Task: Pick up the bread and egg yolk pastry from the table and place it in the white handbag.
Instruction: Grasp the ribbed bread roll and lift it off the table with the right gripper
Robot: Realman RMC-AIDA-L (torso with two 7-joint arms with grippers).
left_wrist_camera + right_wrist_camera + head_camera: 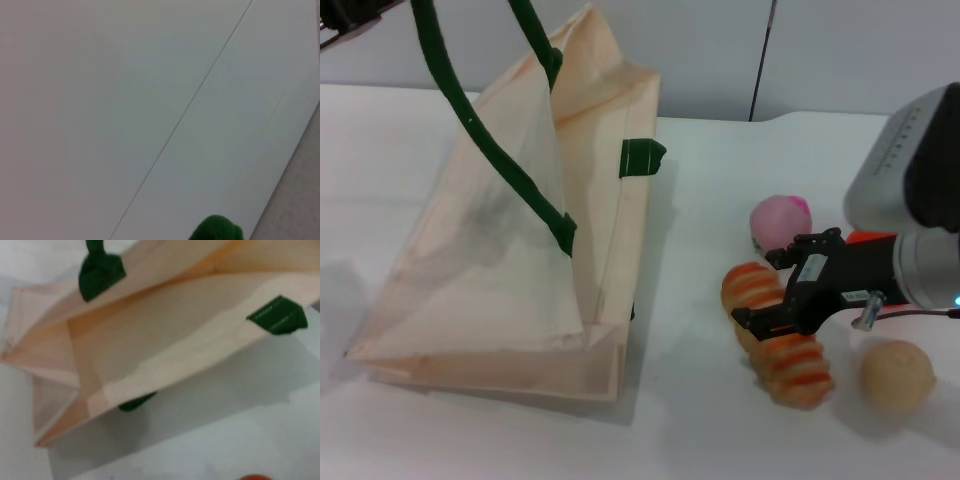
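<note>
Right gripper low at the right of the head view, black fingers spread around the middle of the bread, which lies on the table. Egg yolk pastry at lower right, just beside the bread. Pink ball above them. White handbag at left, mouth open, one green handle pulled up toward the upper left corner, the left gripper's fingers out of sight there. No readable writing anywhere.

White handbag matt woven cloth; bread glossy, ridged.

a pink ball sits on the white table, with a pale grey wall behind it.
</note>
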